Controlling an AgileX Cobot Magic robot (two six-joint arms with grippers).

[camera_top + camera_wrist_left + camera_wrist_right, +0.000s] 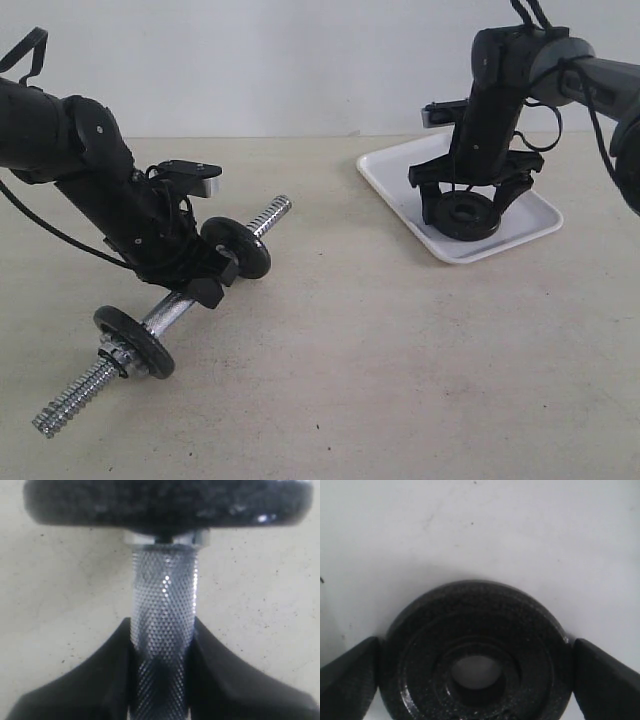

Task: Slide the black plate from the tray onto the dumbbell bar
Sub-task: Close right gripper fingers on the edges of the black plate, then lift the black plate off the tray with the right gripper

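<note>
Black plate (475, 655) lies flat between the right gripper's (467, 210) fingers (350, 677), near the middle of the tray (395, 180). One finger looks to touch the rim, but a sliver of white shows beside the other, so I cannot tell if the clamp is made.

Left gripper (208, 288) fingers (95, 685) are closed on the knurled middle of the dumbbell bar (162, 630), on the bench (380, 360) well apart from the tray. One disc (240, 248) sits on the tray side of that grip, a second disc (135, 340) on the far side. The bare threaded end (272, 213) points toward the tray.

Step in hand, as judged: secure the plate. Close squarely across its widest line and lift it level over the tray lip. Then line the hole up with the threaded end before pushing.
</note>
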